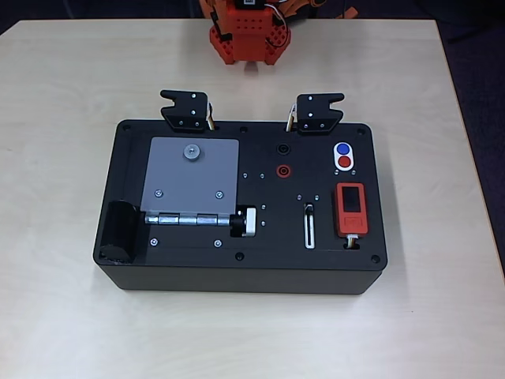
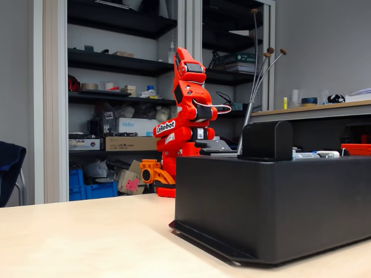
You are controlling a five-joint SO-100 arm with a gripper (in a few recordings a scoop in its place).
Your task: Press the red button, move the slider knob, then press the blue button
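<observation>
A black box [image 1: 197, 272] lies on the pale table. At its right, a white oval bezel holds the blue button [image 1: 342, 148] with the red button [image 1: 344, 162] just below it. Lower down is a narrow white-rimmed slot, and the dark slider knob [image 1: 309, 209] sits near its upper end. The orange arm [image 1: 248, 31] stands at the table's far edge, folded up and well away from the box. In the fixed view the arm [image 2: 188, 110] rises behind the box [image 2: 272, 202]. My gripper [image 2: 149, 171] is raised well above the table, and its jaws are not clear.
On the box are a grey hinged plate [image 1: 193, 178], a silver-and-black cylindrical knob [image 1: 245, 222], a red ring socket [image 1: 282, 168], a black socket hole [image 1: 282, 148] and an orange-red module [image 1: 350, 209]. Two black brackets [image 1: 187, 109] [image 1: 317, 112] stand at its far edge.
</observation>
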